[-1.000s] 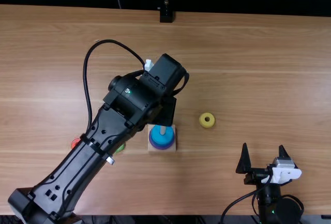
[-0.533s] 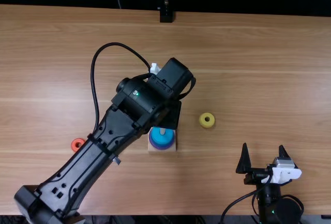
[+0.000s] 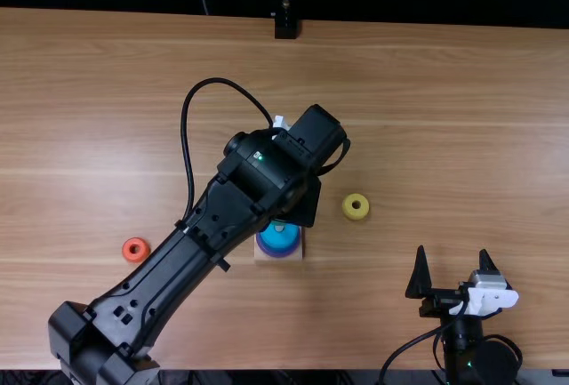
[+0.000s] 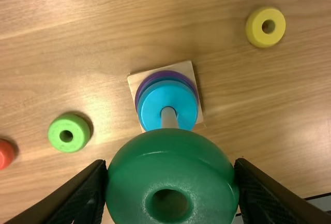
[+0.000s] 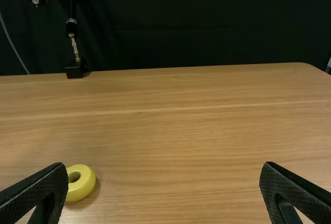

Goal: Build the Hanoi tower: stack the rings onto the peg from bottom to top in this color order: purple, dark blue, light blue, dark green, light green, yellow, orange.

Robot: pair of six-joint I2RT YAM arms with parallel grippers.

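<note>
And the dark green ring (image 4: 170,163) is gripped by the left claw (image 3: 300,205), held near the peg (image 4: 168,117), where light blue (image 4: 156,109) is stacked over dark blue (image 4: 148,85) and purple (image 4: 166,73)! The right claw (image 3: 452,251) is held open, empty. On the counter (image 3: 462,136), the yellow ring (image 3: 348,212) is seen right of the peg, light green (image 4: 78,127) and orange (image 3: 130,256) left.

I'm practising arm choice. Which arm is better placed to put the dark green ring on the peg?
Left, I'd say: the left gripper already holds the dark green ring close to the peg, while the right gripper stands open and empty, well away from it.
</note>
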